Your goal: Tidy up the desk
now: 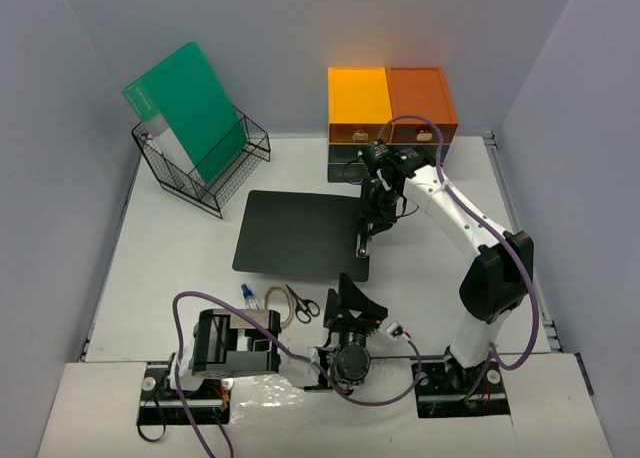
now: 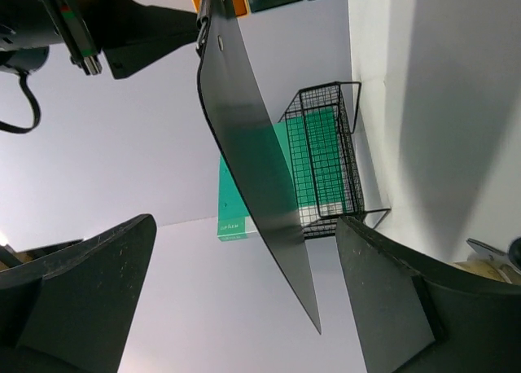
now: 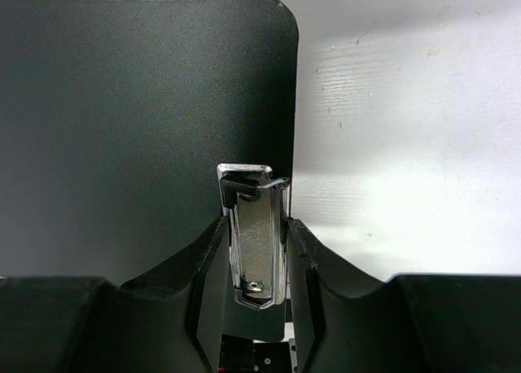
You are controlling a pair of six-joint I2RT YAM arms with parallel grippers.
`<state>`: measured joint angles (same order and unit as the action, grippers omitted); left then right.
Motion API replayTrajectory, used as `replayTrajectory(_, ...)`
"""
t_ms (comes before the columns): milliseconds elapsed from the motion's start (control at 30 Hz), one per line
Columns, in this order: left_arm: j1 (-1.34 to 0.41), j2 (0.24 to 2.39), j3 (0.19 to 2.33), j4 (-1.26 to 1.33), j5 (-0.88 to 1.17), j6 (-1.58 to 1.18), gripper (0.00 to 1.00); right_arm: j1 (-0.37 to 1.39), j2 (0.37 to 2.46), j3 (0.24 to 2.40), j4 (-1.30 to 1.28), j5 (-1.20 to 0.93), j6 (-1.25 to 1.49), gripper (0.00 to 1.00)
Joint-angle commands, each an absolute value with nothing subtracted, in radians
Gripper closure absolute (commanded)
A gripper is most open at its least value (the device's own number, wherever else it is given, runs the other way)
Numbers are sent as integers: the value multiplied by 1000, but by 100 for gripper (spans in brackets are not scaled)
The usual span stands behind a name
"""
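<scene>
Presently, the wide, flat, matte white rectangular table (image 1: 180, 268) spans the workspace from the arm bases to the far wall. Above its centre hangs a thin black rectangular clipboard (image 1: 300, 233), with a chrome spring clip (image 3: 252, 226) on its 3 o'clock edge. The right hand (image 1: 365, 236) reaches in from 3 o'clock, its fingers closed narrowly on that clip, one on each side. The left hand (image 1: 355, 296) stands at 6 o'clock of the clipboard, near its edge, spread wide and holding nothing. At 7 o'clock of the clipboard, close together, lie black-handled scissors (image 1: 303, 303), tan rubber bands (image 1: 278, 300) and a small blue-capped bottle (image 1: 250, 298). At 10 o'clock, a black wire basket (image 1: 205, 168) holds a tilted green plastic folder (image 1: 190, 103). At 1 o'clock, an orange-topped drawer unit (image 1: 390, 103) stands at the far edge.
</scene>
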<state>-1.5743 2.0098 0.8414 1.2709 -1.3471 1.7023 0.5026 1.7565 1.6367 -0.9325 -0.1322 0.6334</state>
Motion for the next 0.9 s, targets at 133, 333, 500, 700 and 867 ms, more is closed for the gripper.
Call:
replayTrajectory(133, -1381, 1937, 945, 1582, -1281, 1704, 10, 494, 1690, 1646, -960, -162, 623, 100)
replayTrajectory(333, -1316, 1960, 998, 1578, -1240, 1690, 12, 495, 1680, 1651, -960, -169, 627, 100)
replayTrajectory(500, -1320, 1965, 1013, 1576, -1240, 1700, 31, 494, 1679, 1655, -962, -166, 629, 100)
replayTrajectory(700, -1336, 1959, 989, 1579, -1263, 1686, 84, 494, 1681, 1674, -962, -166, 634, 100)
replayTrajectory(867, -1336, 1954, 990, 1581, -1268, 1676, 100, 494, 1684, 1683, -960, -168, 634, 100)
